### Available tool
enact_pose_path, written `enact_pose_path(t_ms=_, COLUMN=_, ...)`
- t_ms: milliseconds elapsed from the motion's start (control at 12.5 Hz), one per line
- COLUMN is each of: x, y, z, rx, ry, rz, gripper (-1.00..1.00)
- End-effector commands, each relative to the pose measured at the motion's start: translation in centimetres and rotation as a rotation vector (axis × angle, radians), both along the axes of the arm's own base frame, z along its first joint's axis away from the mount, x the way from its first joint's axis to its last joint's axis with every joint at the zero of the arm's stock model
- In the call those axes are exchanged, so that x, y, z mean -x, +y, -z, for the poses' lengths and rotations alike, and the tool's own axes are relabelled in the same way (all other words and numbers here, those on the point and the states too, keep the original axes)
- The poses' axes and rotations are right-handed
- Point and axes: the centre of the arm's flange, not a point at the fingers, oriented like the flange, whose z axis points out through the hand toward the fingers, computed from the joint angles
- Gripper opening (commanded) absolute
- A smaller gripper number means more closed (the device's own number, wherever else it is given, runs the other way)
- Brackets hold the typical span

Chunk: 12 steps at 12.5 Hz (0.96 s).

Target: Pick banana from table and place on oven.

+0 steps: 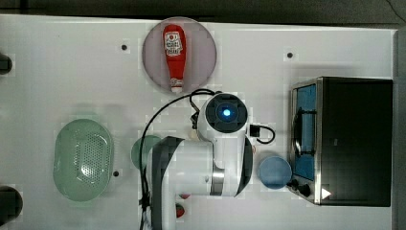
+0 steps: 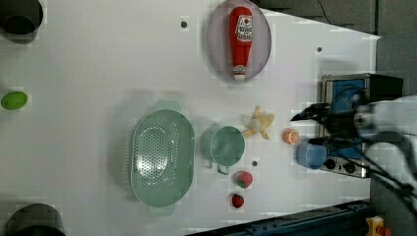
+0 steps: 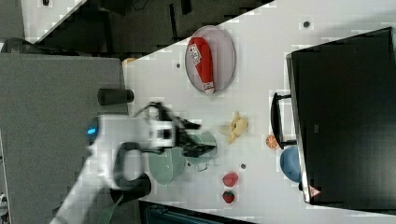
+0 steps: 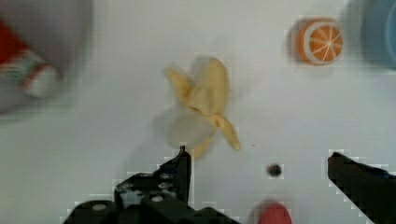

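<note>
While our arm reaches out over the table (image 2: 88,59), our gripper (image 4: 257,163) points down, jaws wide apart, empty, above the banana (image 4: 203,105).

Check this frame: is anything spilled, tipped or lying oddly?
Only the ketchup bottle lies on its side on the plate. Nothing is spilled or damaged. The banana lies free on the table, beside the orange slice.
</note>
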Motion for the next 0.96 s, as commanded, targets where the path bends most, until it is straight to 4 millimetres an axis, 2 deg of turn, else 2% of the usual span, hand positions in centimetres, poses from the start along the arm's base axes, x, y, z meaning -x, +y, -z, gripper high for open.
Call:
enact_pose_path(t_ms=80, x=-0.2, y=1.0, z=-0.2, rx=0.003, ry=-0.141, rz=-0.038, gripper=1.0)
enact_pose_path(t_ms=240, x=0.4, y=1.4, z=3.5, rx=-0.002, ry=-0.135, rz=-0.043, gripper=1.0)
enact_pose_path(t_ms=480, x=0.9, y=2.2, z=7.9, rx=-0.013, ry=-0.095, rz=-0.056, gripper=1.0)
enact_pose_path(t_ms=800, x=1.1, y=3.4, z=12.1, rx=-0.026, ry=-0.098, rz=-0.071, gripper=1.0)
enact_pose_path(t_ms=960, x=0.9, y=3.4, z=13.2, rx=-0.029, ry=-0.121, rz=-0.069, gripper=0.93)
